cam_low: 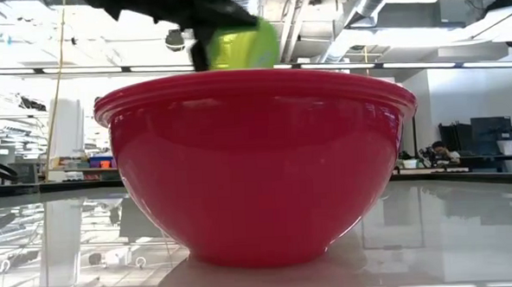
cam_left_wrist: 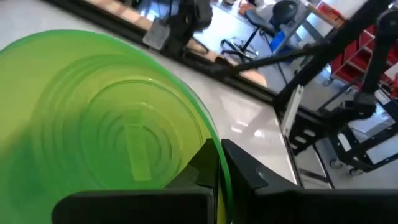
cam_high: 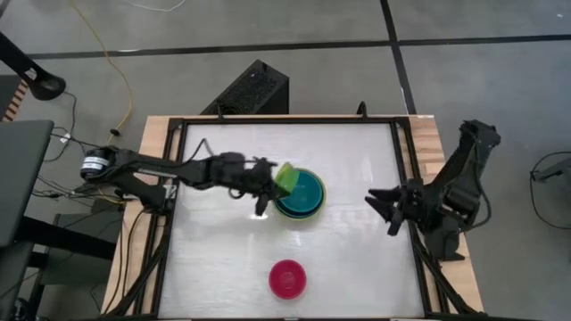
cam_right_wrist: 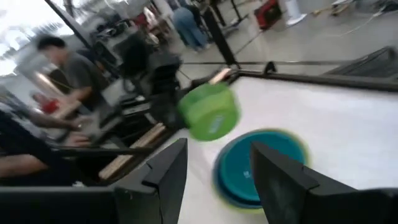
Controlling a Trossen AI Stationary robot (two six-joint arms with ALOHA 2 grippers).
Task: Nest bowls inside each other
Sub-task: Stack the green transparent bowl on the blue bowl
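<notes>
A bright lime green bowl (cam_high: 287, 176) hangs in the air over the left rim of a stack of bowls (cam_high: 302, 196). In that stack a teal bowl sits in a dark blue one, which sits in an olive-green one, mid-table. My left gripper (cam_high: 270, 183) is shut on the lime bowl (cam_left_wrist: 112, 124). A magenta-pink bowl (cam_high: 288, 278) stands alone on its base near the front edge and fills the low view (cam_low: 257, 161). My right gripper (cam_high: 388, 207) hovers open at the table's right, to the right of the stack, with nothing between its fingers (cam_right_wrist: 168, 174). My left gripper pinches the lime bowl's wall at the rim (cam_left_wrist: 217, 177), one finger inside the bowl and one outside. The fingers reach in roughly level from the table's left. The bowl is lifted clear and tipped on its side, its base (cam_right_wrist: 214, 121) facing the table's right.
A black frame (cam_high: 401, 178) borders the white tabletop. A black box (cam_high: 254, 89) stands beyond the far edge. People (cam_right_wrist: 68, 68) are in the room beyond the table's left side. Bare tabletop lies right of the stack and around the pink bowl.
</notes>
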